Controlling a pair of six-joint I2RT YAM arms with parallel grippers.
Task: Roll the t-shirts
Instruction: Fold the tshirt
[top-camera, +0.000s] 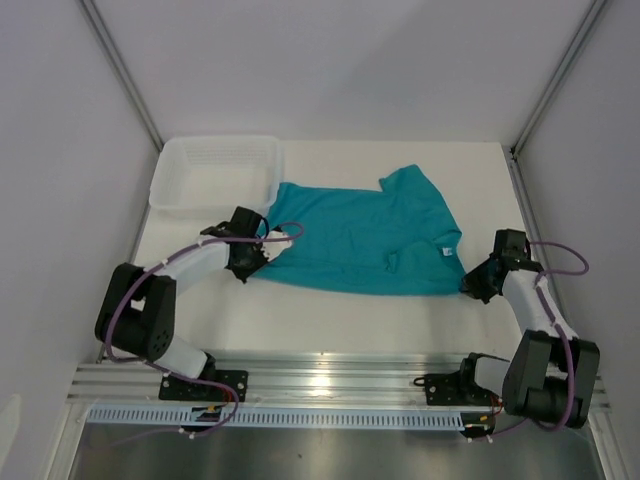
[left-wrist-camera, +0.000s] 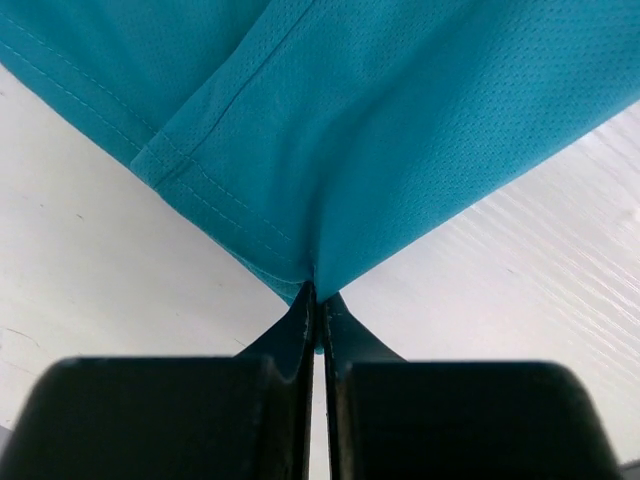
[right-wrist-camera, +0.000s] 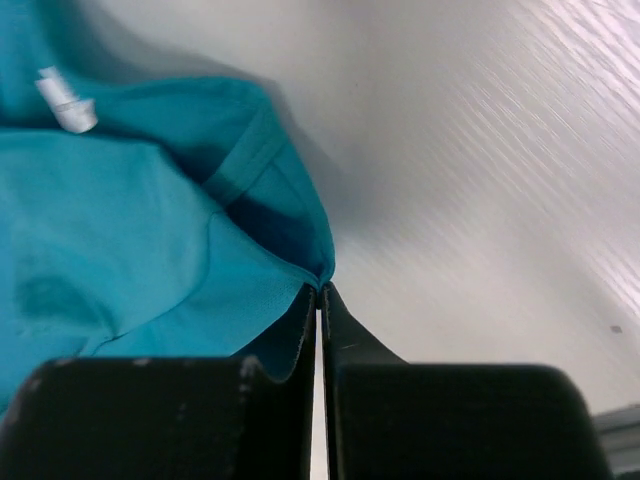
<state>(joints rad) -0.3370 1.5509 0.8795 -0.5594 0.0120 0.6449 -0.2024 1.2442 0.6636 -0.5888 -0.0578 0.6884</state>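
Teal t-shirt (top-camera: 370, 240) lies spread across the middle of the white table (top-camera: 330, 325), its far left corner just beside the plastic tray (top-camera: 168, 190). The left gripper (left-wrist-camera: 318, 292) is pinched tight on its near left corner. The right gripper (right-wrist-camera: 320, 288) is clamped on its near right edge.

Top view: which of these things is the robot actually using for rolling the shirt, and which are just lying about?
In use: teal short-sleeved cloth t-shirt; left gripper, shut on its hem corner; right gripper, shut on its edge at the neck end.
Lying about: white plastic tray, beside the shirt's far left corner.
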